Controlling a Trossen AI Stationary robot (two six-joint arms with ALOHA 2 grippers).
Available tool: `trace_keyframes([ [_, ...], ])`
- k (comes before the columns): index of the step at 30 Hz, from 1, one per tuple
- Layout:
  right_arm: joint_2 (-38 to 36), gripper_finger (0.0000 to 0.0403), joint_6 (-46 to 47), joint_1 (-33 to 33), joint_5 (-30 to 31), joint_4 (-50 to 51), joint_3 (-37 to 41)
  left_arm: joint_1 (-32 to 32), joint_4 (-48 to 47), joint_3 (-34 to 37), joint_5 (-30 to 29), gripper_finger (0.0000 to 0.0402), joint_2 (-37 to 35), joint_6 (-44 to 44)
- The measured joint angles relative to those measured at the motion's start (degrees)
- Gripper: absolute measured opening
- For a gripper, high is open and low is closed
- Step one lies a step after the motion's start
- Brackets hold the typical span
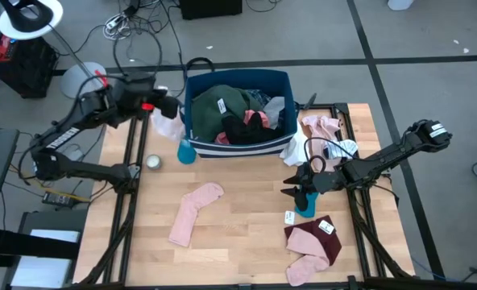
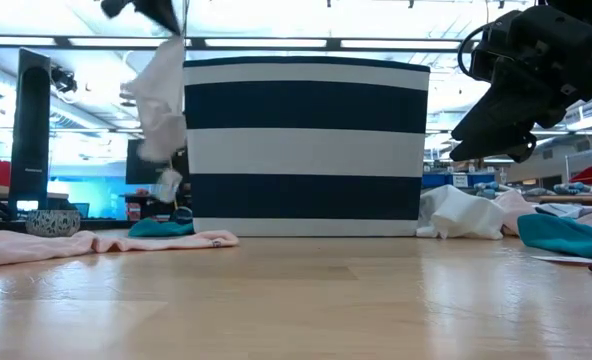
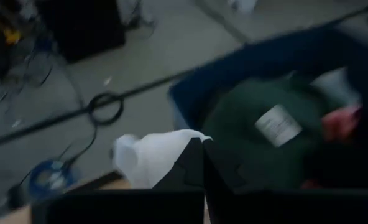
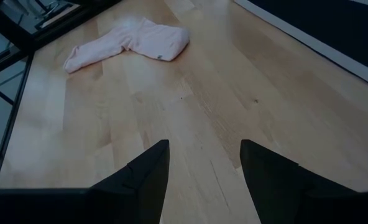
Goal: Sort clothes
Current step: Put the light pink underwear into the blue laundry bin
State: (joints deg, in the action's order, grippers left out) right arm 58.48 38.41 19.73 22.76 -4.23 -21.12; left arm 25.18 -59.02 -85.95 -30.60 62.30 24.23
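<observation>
Mid-transfer: left gripper (image 1: 164, 107) clamped on white garment (image 1: 169, 123), dangling just left of bin (image 1: 237, 146). Next, probably: carry to sorting spot, release. Right gripper (image 1: 291, 186) idle mid-table, fingers apart, empty.

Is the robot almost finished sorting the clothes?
Not yet. Some socks already lie out on the table, like the pink sock. The left pincer holds a white piece up beside the bin. The green top and more wait inside. The right pincer is open.
</observation>
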Motion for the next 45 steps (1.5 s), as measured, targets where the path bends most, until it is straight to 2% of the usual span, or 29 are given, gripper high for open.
trace_keyframes([
  [7, 0.03, 0.0199, 0.00, 0.00, 0.07, -0.01, 0.00, -4.64, 10.56, -9.42, 0.14, 0.0000, 5.18, -6.27],
  [14, 0.15, 0.0199, 0.00, 0.00, 0.10, 0.02, 0.00, -7.12, 14.19, -19.63, 0.79, 0.0000, 14.70, -11.51],
  [25, 0.15, 0.0199, 1.95, -0.04, 0.14, 4.17, 0.00, -10.50, 17.42, -37.36, 9.98, 0.0000, 29.16, -16.20],
  [29, 0.17, 0.0199, 5.48, -0.07, 0.12, 8.82, 0.02, -11.92, 16.78, -39.12, 11.84, 0.0000, 31.78, -16.56],
  [34, -0.19, 0.0199, 11.54, -0.73, -0.25, 17.42, -0.15, -12.32, 10.06, -39.11, 11.98, 0.0000, 34.04, -16.73],
  [39, -0.28, 0.0199, 17.77, -2.43, -3.68, 30.06, -2.61, -12.03, 0.49, -39.11, 10.81, 0.0000, 37.17, -16.75],
  [45, -0.42, 0.0199, 19.98, -2.60, -6.99, 33.40, -3.92, -11.10, -9.40, -39.09, 10.74, 0.0002, 42.47, -16.75],
])
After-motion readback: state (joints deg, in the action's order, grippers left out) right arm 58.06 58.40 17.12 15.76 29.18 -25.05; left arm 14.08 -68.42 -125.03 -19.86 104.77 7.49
